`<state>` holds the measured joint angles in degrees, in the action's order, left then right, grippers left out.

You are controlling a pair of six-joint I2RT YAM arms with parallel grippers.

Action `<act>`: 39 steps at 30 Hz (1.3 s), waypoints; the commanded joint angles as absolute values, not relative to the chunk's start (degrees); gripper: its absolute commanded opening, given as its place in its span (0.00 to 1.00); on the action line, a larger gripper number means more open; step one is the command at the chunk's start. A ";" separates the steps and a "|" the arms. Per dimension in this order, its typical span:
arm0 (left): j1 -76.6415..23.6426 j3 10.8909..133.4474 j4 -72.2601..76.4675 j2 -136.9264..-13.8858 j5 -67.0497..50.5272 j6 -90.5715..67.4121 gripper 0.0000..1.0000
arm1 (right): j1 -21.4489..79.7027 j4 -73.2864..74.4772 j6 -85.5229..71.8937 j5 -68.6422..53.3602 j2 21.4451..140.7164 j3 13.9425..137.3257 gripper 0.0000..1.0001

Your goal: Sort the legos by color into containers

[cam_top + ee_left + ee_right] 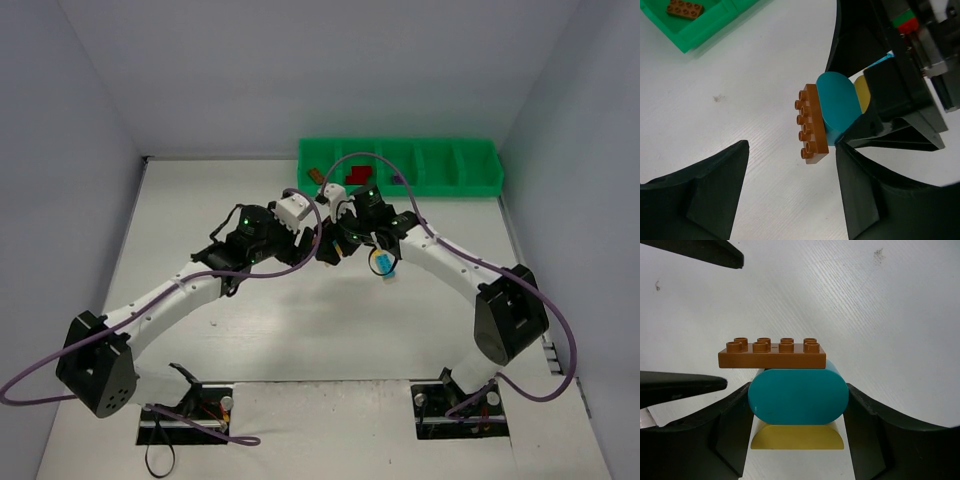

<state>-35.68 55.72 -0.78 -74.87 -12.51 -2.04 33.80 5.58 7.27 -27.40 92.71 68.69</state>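
Right end effector [798,407], closest to the lens in its own wrist view, is pinching a light blue brick [798,396] by its two rounded ends, one black finger on each side. That brick is the middle of a three-piece stack, with a yellow brick [797,436] on one face and a thin brown plate [772,356] pressed onto the other. Gripping only the blue piece leaves the brown plate free to be pulled off. The left end effector [791,152] faces the stack with its fingers spread wide, one on each side of the plate and touching neither it nor anything else. It looks lined up to close on the plate and separate it. The stack sits on the robot's side of the green tray [480,186], in front of its left half and well apart from it, apparently raised off the white worktop [865,300]. A brown brick [685,8] already lies in a compartment near the tray's left end, the likely home for the plate, and red bricks [357,175] lie in the compartment beside it.
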 commanded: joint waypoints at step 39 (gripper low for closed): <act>-30.59 63.80 13.61 -86.29 -6.16 0.62 0.04 | 31.12 3.34 3.69 -25.59 82.18 60.82 0.00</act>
<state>-32.10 59.31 5.52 -84.68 -8.62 1.23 31.81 5.48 5.08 -27.18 85.86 60.97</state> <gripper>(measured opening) 0.126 0.607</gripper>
